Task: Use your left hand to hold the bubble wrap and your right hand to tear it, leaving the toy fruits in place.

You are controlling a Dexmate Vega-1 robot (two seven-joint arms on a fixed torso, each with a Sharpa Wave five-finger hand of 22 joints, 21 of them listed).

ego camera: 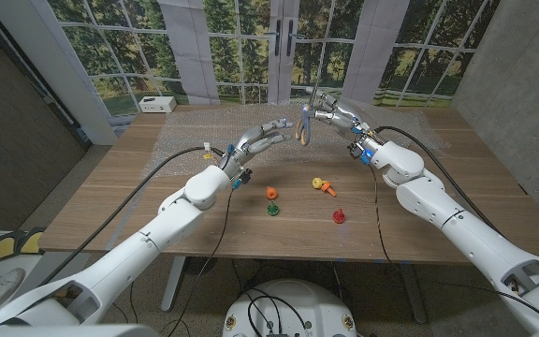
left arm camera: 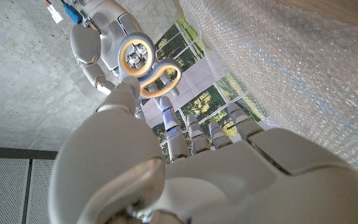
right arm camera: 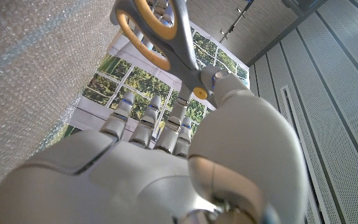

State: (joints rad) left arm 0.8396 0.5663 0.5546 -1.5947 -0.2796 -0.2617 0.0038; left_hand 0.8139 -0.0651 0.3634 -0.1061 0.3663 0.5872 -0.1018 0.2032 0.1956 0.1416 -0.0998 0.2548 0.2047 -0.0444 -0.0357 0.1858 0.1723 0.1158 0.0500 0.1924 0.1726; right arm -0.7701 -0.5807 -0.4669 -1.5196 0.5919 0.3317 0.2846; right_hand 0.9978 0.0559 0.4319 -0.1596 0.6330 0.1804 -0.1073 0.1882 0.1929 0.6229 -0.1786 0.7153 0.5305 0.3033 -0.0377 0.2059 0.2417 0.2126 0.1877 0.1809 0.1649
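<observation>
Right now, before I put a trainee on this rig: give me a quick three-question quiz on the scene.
1. Which tool is up between the two hands? A) knife B) scissors C) tape roll
2. True or false: the toy fruits lie on the bubble wrap.
3. Fill in: the scissors are pinched by the ___ hand.

Key: 1 B. 2 False: they lie on the bare wood of the table, nearer the robot than the wrap. 3 Right: the right hand pinches them near the pivot, and the left hand is spread beside the handles.
</observation>
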